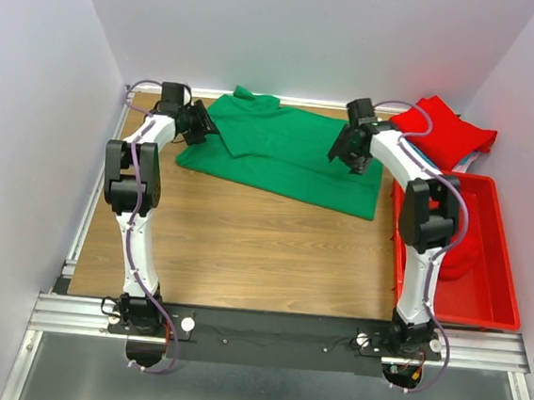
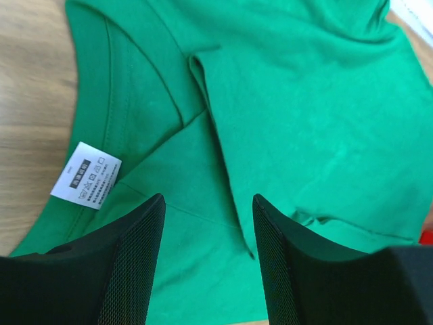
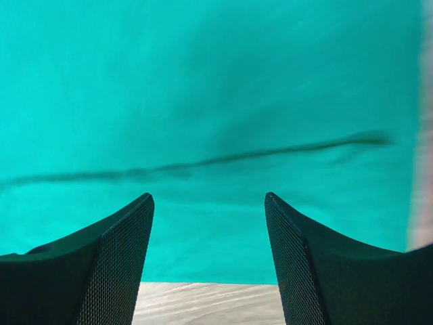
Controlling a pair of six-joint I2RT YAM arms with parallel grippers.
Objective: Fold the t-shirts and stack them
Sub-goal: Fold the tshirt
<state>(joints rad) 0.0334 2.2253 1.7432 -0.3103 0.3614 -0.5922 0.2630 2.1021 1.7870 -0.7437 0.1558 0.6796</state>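
A bright green t-shirt (image 1: 285, 155) lies spread at the back of the wooden table, partly folded, with a fold edge across its left part. Its white neck label (image 2: 86, 175) shows in the left wrist view. My left gripper (image 1: 201, 124) hovers open over the shirt's left end (image 2: 270, 122), by the collar. My right gripper (image 1: 347, 151) hovers open over the shirt's right part (image 3: 216, 101), near its hem, nothing between the fingers. A red t-shirt (image 1: 444, 132) lies bunched at the back right, over the bin's far edge.
A red plastic bin (image 1: 487, 269) stands at the table's right edge, with more red cloth (image 1: 461, 252) inside. White walls close in the back and sides. Bare wooden table (image 1: 244, 245) stretches in front of the green shirt.
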